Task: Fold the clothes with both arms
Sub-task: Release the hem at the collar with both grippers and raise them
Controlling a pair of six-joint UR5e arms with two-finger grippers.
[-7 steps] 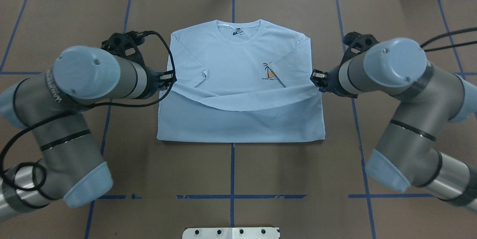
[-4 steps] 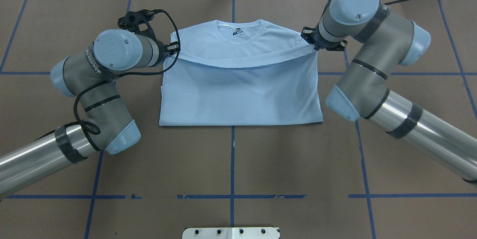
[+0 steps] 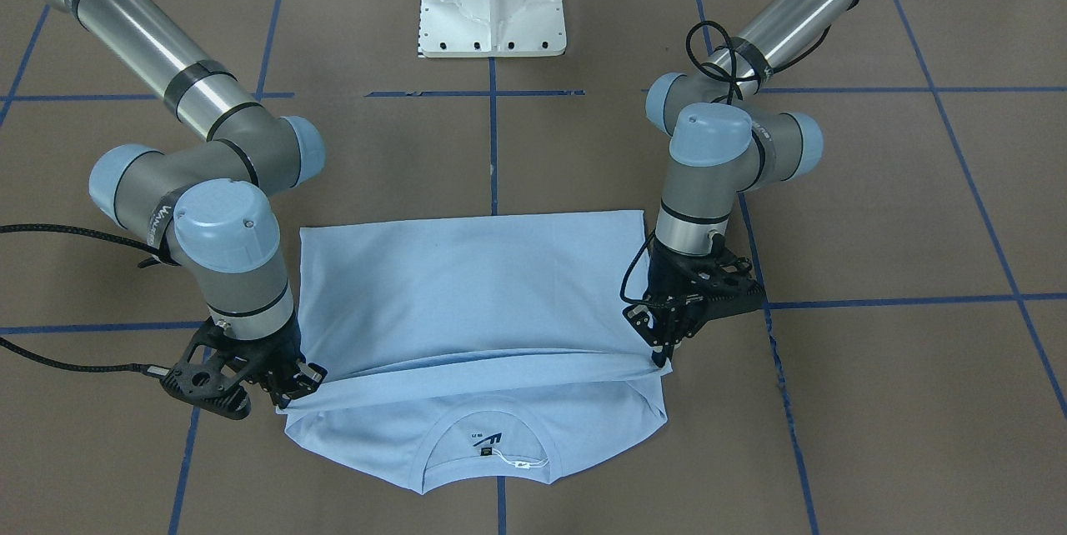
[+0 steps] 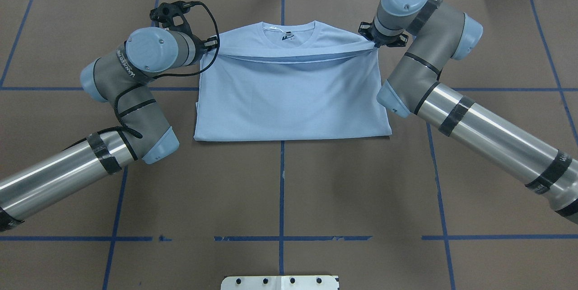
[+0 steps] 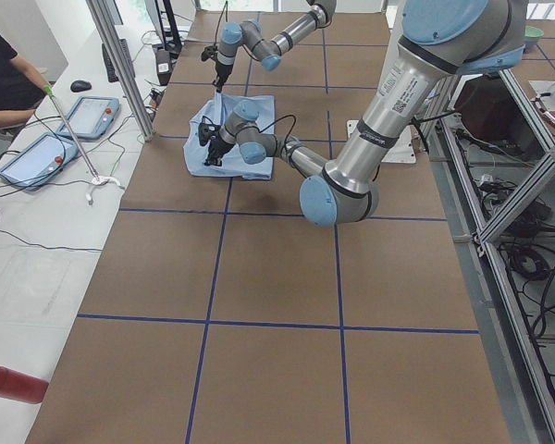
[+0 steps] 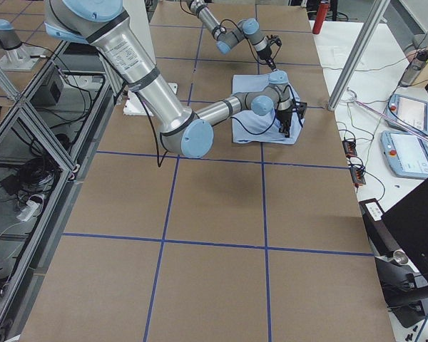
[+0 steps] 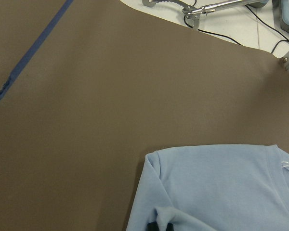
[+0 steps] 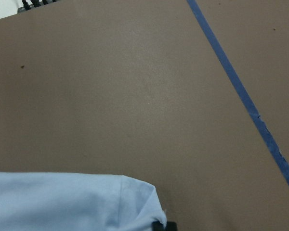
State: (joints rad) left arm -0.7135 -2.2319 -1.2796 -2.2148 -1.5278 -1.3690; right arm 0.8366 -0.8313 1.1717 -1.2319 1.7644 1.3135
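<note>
hem of t-shirt (image 4: 289, 95) taut between left claw (image 4: 211, 49) and right claw (image 4: 374, 42), both clamped on its corners, beside collar (image 4: 289, 33)

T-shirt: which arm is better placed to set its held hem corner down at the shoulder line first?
Right, marginally. The right end effector holds its hem corner nearer the T-shirt's shoulder edge; the left end effector has farther to go. Both grip fabric, so either likely works.

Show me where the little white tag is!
In the overhead view the white tag sits mid-table inside the T-shirt's collar, just left of the dark logo.
</note>
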